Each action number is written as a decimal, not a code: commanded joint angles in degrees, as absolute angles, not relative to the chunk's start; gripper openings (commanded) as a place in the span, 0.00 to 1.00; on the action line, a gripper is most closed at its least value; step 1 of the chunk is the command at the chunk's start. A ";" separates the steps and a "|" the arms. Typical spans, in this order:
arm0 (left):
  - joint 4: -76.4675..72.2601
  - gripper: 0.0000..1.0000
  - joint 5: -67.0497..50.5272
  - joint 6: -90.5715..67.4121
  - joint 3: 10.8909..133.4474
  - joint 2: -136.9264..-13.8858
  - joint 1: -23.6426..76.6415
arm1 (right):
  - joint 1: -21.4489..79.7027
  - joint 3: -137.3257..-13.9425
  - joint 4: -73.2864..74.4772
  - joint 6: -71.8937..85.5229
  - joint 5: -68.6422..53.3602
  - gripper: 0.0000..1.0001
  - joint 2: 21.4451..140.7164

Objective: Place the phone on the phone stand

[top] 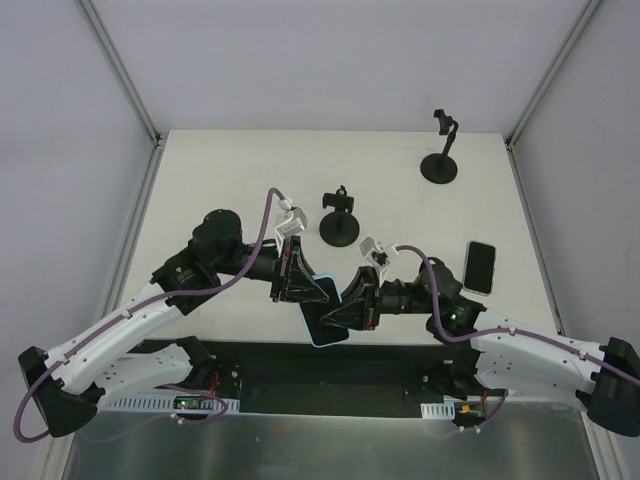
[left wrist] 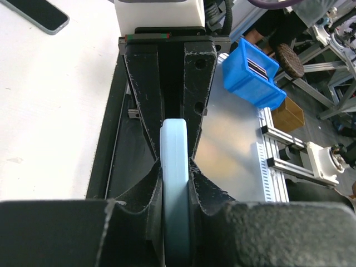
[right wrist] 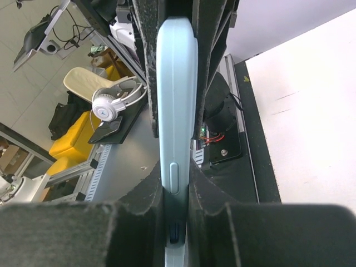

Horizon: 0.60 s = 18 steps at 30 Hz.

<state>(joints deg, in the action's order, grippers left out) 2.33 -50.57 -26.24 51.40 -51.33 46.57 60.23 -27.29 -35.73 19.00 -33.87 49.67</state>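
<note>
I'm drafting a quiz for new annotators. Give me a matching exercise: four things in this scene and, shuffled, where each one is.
Things:
1. light blue phone
2. black phone
3. nearer stand
4. farther stand

Places:
A. lying flat on the table, right side
B. standing at the far right corner
C. clamped by left fingers and right fingers, at the near edge
D. standing near the middle

Pairs: 1-C, 2-A, 3-D, 4-B.

A robotics lab — aluminium framing (left wrist: 273, 167), a blue bin (left wrist: 250, 72), headphones (right wrist: 108, 105) among workshop clutter.
</note>
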 commanded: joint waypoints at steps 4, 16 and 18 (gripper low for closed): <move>4.03 0.00 -49.75 -21.37 55.37 -51.85 50.01 | 59.77 -31.64 -38.60 20.13 -29.54 0.01 48.78; 28.74 0.00 -4.60 -17.58 63.11 -47.11 48.26 | 52.31 -36.89 6.74 14.50 16.42 0.97 40.15; 29.70 0.00 -2.91 -16.36 63.54 -47.11 47.11 | 47.39 -40.58 13.16 14.06 20.03 0.97 43.14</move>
<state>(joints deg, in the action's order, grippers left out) 27.42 -14.31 -18.48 60.18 -49.39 48.73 53.58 -33.15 -2.96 14.72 2.61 39.24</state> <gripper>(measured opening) 0.131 0.966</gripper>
